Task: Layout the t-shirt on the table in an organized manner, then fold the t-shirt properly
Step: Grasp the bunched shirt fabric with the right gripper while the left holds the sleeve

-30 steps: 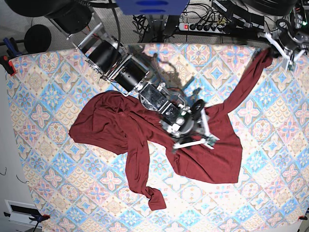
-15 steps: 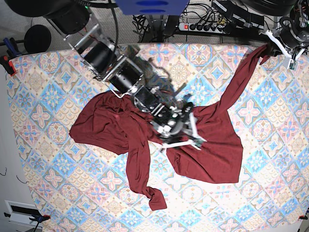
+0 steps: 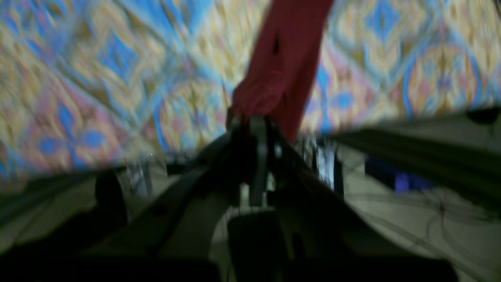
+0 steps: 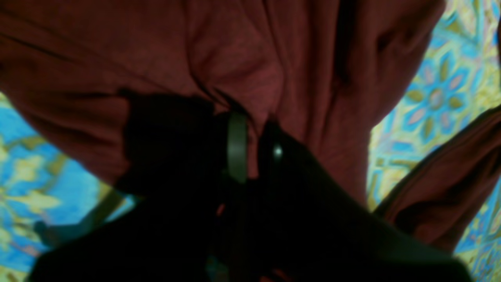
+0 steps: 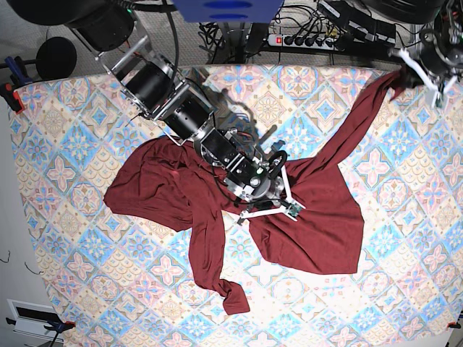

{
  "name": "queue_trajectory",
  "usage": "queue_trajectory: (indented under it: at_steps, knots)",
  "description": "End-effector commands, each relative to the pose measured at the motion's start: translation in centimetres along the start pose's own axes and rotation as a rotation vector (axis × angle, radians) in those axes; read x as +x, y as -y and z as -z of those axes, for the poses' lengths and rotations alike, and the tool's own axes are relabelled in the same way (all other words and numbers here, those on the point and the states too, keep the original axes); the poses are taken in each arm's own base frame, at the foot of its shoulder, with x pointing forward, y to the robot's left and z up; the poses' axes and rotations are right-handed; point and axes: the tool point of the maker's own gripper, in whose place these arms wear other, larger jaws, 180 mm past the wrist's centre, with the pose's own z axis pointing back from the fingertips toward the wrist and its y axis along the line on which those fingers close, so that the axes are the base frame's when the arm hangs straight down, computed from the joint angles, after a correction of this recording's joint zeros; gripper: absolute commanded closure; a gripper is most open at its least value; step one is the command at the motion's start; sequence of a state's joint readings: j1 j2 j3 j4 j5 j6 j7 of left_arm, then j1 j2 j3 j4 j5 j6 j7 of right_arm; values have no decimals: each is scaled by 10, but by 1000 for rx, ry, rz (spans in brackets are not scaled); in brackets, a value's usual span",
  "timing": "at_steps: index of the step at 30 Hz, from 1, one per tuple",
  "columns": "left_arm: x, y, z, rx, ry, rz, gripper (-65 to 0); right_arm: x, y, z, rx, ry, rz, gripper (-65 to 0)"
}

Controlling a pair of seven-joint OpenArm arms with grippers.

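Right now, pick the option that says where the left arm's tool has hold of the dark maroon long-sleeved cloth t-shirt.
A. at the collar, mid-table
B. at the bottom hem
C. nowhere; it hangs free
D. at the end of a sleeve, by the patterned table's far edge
D: the left tool is shut on the cuff end of the dark maroon t-shirt, whose sleeve runs stretched up to the far edge of the tile-patterned table.

Over the last second the right gripper point(image 5: 266, 210) has slid toward the middle of the shirt point(image 5: 318, 231), and its jaws, apart before, now seem pinched on a fold, though that view is dark. The sleeve point(image 5: 358, 119) shifted slightly.
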State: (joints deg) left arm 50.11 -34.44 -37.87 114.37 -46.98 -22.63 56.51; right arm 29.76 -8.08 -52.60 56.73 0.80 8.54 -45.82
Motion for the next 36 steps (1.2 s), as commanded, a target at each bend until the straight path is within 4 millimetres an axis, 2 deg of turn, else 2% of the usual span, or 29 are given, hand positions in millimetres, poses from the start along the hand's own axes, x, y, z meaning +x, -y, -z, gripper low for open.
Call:
queue_trajectory:
  at_steps: [1,5,7,10,14,18,21,26,31,36]
  knots:
    - [9,-3,-3,5,24,17,0,43,11,-14,-27,111,-9,0]
    - [28,-8,-2,20,76,23,0,87,13,-44,-42,253,-22,-1]
    - [40,-16,-2,45,111,23,0,89,18,-49,-54,265,-28,-1]
    - [57,-33,-2,115,148,51,0,85,28,-57,-79,278,-39,-1]
    - [74,-59,4,214,173,71,0,76,24,-62,-74,289,-33,0]
    - [84,-81,20,270,165,64,0,48,40,-58,-101,243,-17,-2]
    - [85,-89,31,280,136,68,0,46,41,-57,-100,235,-14,-14]
    - [84,-98,45,278,112,49,0,43,42,-57,-104,228,-15,-113]
    - [99,-116,47,328,166,42,0,35,44,-57,-108,191,-18,-223]
    - [103,-107,48,314,176,68,0,35,41,-56,-103,181,-25,-279]
